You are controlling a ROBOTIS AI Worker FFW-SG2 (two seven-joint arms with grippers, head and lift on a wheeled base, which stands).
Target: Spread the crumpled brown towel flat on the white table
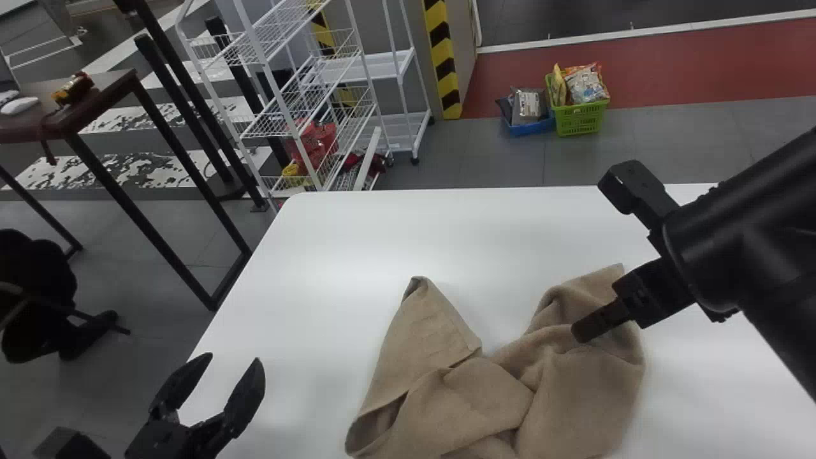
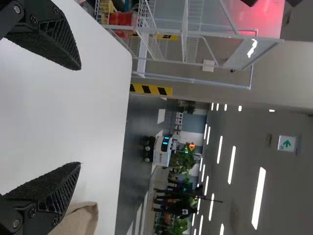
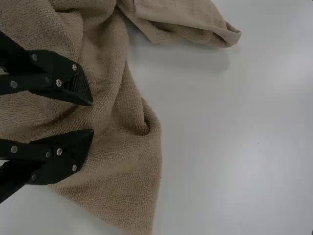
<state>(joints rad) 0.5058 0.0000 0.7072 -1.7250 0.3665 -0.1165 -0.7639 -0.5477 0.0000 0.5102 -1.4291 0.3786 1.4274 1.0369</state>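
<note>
The brown towel (image 1: 472,395) lies crumpled and folded on the white table (image 1: 306,287), two corners pointing toward the far edge. My right gripper (image 1: 590,328) is over the towel's right part; in the right wrist view the same gripper (image 3: 93,117) has its fingers apart above the folded cloth (image 3: 117,166), holding nothing. My left gripper (image 1: 233,376) stands open at the table's left edge, away from the towel. In the left wrist view that gripper (image 2: 80,116) has a wide gap, with a bit of towel (image 2: 80,220) beyond one finger.
Beyond the table stand white wire shelves (image 1: 306,95), a striped post (image 1: 443,57) and a green basket (image 1: 580,118) beside a blue one on the floor. A dark-framed table (image 1: 95,102) stands to the left, with a black chair (image 1: 38,293) nearer.
</note>
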